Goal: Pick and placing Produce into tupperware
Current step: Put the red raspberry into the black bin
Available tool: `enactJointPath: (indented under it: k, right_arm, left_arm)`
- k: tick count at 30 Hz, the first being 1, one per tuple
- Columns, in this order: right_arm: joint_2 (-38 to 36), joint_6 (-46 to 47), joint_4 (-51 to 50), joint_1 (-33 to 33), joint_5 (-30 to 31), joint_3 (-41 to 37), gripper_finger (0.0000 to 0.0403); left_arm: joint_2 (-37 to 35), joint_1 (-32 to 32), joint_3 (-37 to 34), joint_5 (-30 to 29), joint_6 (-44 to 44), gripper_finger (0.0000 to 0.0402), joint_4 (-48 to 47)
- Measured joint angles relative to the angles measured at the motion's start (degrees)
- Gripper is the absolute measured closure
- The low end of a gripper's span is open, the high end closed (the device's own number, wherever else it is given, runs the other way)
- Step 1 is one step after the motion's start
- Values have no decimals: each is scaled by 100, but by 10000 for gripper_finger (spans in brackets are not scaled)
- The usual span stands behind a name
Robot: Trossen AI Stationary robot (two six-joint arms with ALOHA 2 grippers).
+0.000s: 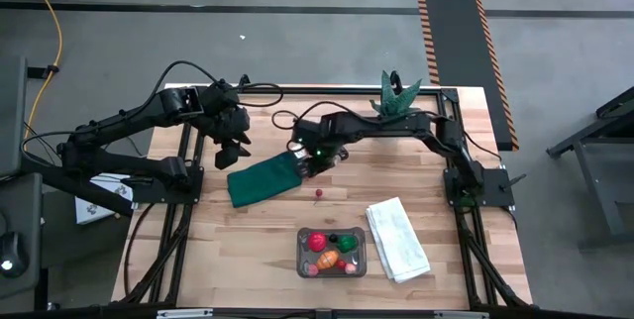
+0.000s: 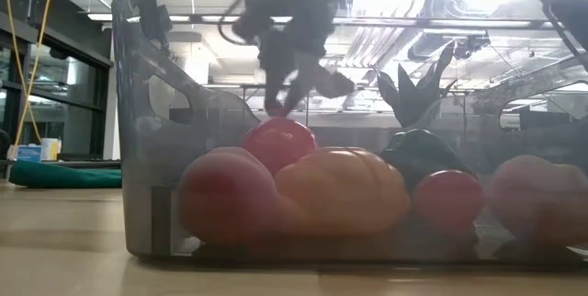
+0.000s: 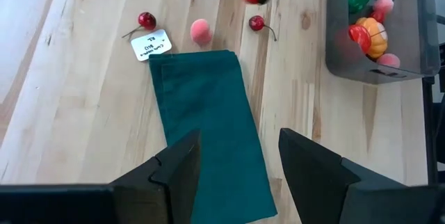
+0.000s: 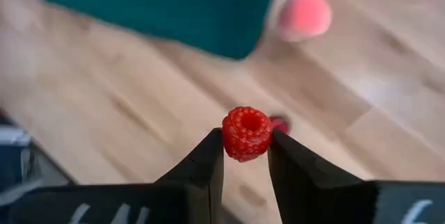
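Tupperware near the table's near edge with produce inside, towel just right of it, cloth farther back and left, cherry between cloth and tupperware, plant at the far edge

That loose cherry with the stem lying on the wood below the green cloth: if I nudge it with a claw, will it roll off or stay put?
The cherry looks round and smooth, so a nudge would probably set it rolling on the bare table. Its thin curved stem may drag and swing it round rather than let it run straight. It is tiny beside the right claw, so it likely weighs almost nothing and could skitter away.
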Motion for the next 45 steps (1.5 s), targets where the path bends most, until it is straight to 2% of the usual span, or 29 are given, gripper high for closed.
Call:
enactJointPath:
  k: [14, 23, 38, 45]
  right_arm:
    - [-94, -310, -487, 870, 33, 1093, 325]
    - [-94, 271, -551, 1571, 79, 1345, 325]
    - [-89, 1507, -562, 2441, 1170, 1862, 325]
    - [-83, 1524, -768, 2694, 1692, 2468, 325]
  left_arm:
    - [2, 0, 0, -126, 23, 220, -4]
    - [0, 0, 0, -131, 23, 220, -4]
    - [2, 0, 0, -140, 44, 220, -1]
    - [0, 0, -2, -140, -20, 220, 14]
